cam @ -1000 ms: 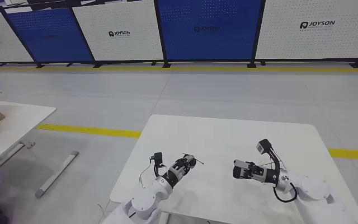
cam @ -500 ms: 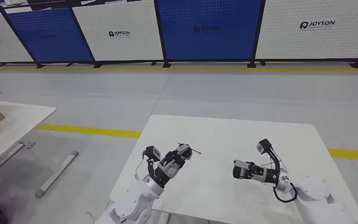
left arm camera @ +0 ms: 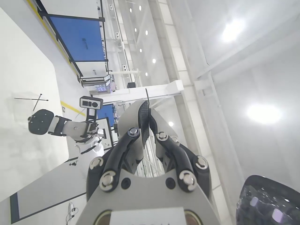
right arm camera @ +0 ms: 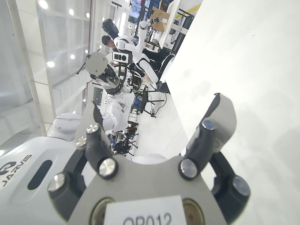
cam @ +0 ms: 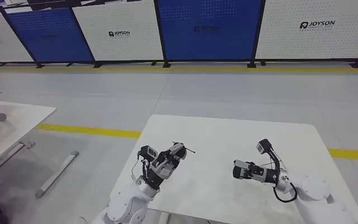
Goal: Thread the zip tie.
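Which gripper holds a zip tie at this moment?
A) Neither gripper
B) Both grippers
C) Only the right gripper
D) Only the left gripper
D. The left gripper has its jaws shut on the thin black zip tie, while the jaws of the right gripper stand open with nothing between them.

- Wide tabletop (cam: 210,168) strip between left gripper (cam: 180,149) and right gripper (cam: 235,169), well apart, lies open.
- Crossed loose zip ties (left arm camera: 38,99) lie near the right gripper.
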